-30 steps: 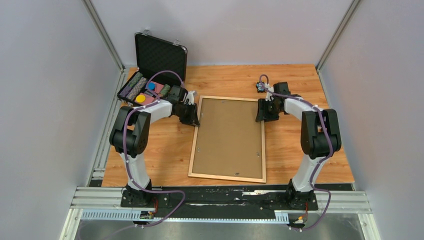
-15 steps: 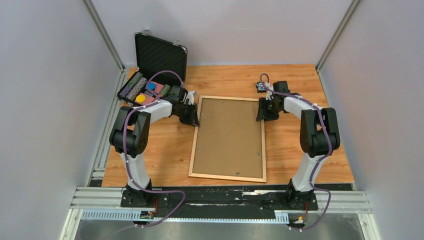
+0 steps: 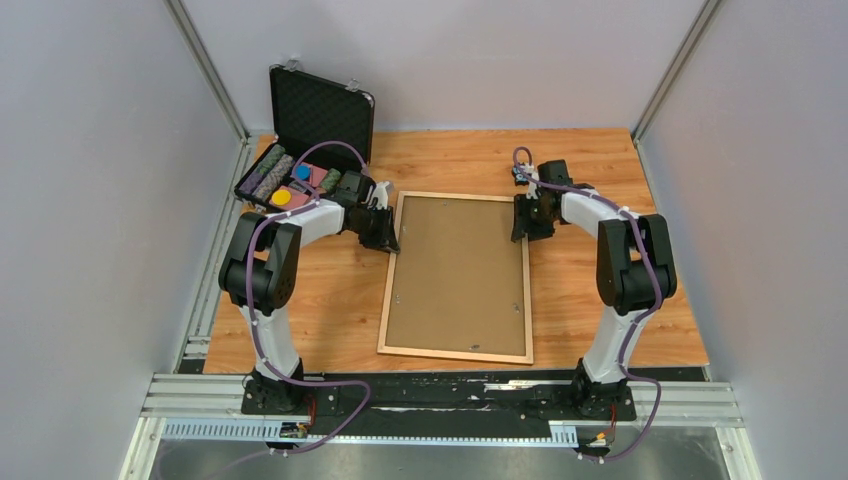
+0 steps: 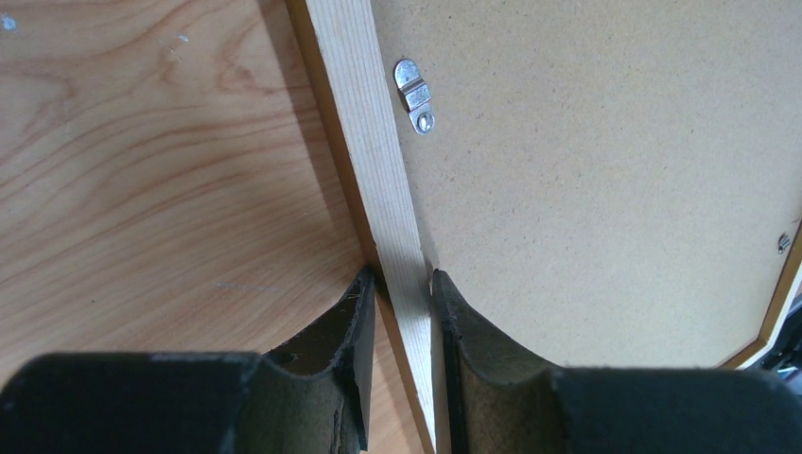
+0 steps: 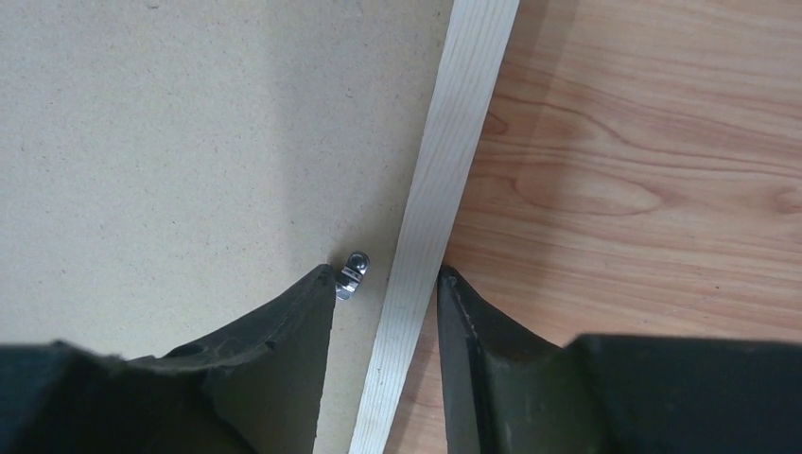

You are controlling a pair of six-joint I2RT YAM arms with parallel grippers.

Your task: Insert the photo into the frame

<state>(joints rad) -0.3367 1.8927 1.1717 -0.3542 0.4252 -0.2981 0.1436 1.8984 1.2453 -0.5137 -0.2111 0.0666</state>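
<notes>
The frame [image 3: 387, 290] lies face down mid-table, its thin light-wood rails around a brown backing board [image 3: 458, 275]. My left gripper [image 3: 386, 236] is on the far half of the left rail. In the left wrist view the left gripper [image 4: 399, 279] is shut on that rail [image 4: 364, 123], one finger on each side. My right gripper [image 3: 522, 228] is at the right rail. In the right wrist view the right gripper [image 5: 388, 274] straddles the rail [image 5: 463, 113]: the outer finger touches it, the inner finger [image 5: 317, 303] stands apart over the board. The photo is out of view.
An open black case [image 3: 310, 140] with coloured items stands at the back left, close behind my left arm. Small metal clips [image 4: 414, 95] [image 5: 354, 274] sit on the backing board beside each rail. Bare wooden tabletop [image 3: 600, 180] surrounds the frame.
My right gripper's jaws have narrowed a little around the right rail, and its wrist has shifted slightly to the left. The left arm and the frame have not moved.
</notes>
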